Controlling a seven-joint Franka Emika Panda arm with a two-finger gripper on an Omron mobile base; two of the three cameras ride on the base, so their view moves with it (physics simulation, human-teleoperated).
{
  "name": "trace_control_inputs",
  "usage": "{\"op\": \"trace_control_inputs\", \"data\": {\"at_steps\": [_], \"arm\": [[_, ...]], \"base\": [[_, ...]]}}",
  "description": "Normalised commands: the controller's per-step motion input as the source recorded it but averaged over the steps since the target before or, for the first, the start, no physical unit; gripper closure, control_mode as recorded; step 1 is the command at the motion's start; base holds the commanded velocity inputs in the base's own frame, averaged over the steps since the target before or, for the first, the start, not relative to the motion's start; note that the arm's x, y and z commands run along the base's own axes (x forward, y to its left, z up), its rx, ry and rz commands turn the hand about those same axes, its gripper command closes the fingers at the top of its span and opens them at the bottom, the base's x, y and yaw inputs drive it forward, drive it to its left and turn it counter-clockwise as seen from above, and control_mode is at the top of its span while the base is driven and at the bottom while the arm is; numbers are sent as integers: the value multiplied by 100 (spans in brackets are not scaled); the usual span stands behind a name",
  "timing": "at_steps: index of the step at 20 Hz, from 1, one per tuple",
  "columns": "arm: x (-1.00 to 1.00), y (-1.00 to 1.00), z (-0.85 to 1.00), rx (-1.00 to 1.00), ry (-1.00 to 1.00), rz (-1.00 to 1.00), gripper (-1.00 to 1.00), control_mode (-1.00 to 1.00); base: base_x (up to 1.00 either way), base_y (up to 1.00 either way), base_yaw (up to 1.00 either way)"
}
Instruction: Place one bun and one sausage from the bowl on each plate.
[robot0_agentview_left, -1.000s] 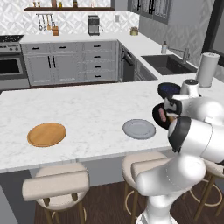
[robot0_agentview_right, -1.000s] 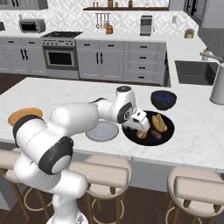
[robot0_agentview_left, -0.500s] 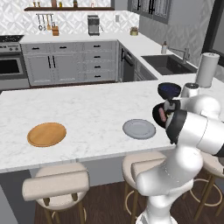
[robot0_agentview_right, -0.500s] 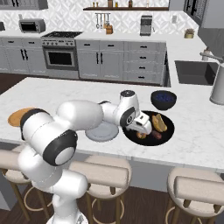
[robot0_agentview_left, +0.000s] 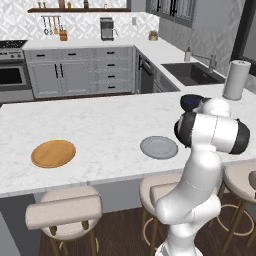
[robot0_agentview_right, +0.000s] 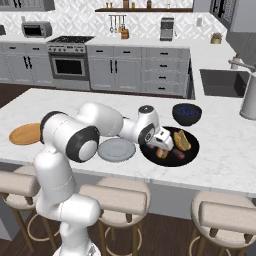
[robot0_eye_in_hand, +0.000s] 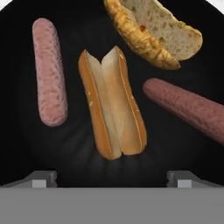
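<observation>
The black bowl (robot0_agentview_right: 170, 148) sits on the white marble bench (robot0_agentview_right: 75, 107), close to the front edge. The pincer (robot0_eye_in_hand: 112, 178) hangs right over the bowl with its two tips spread wide apart, and it holds nothing.

Four foods lie in the bowl. A split hot dog bun (robot0_eye_in_hand: 112, 103) lies in the middle, just past the pincer and lined up between the tips. In the hand view, a pale pink sausage (robot0_eye_in_hand: 49, 72) lies to the left of this bun, near it but not touching. A darker red sausage (robot0_eye_in_hand: 189, 108) lies to the right of the bun. A second bun (robot0_eye_in_hand: 154, 31), open with its crumb showing, lies at the far side of the bowl.

The grey plate (robot0_agentview_right: 116, 149) lies on the bench just to the left of the bowl, under the arm. The wooden plate (robot0_agentview_left: 53, 153) lies well apart from the bowl, far along the bench on the same side as the grey plate. Both plates have no food on them.

A small dark blue bowl (robot0_agentview_right: 187, 113) stands just behind the black bowl. A paper towel roll (robot0_agentview_left: 236, 79) stands upright farther back, past the blue bowl.
</observation>
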Motion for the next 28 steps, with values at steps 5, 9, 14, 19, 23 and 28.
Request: {"op": "trace_control_inputs", "data": {"at_steps": [5,9,14,19,23,28], "arm": [[32,-21,-14,0,4,0,-100,-100],[0,-23,-39,0,3,0,-100,-100],[-1,-3,-47,1,6,3,-100,-100],[19,2,-23,8,7,12,-100,-100],[33,6,-22,2,7,10,100,-100],[13,6,-20,0,7,6,100,-100]], "base": [[0,0,0],[0,0,0],[0,0,0],[0,0,0],[0,0,0],[0,0,0]]}}
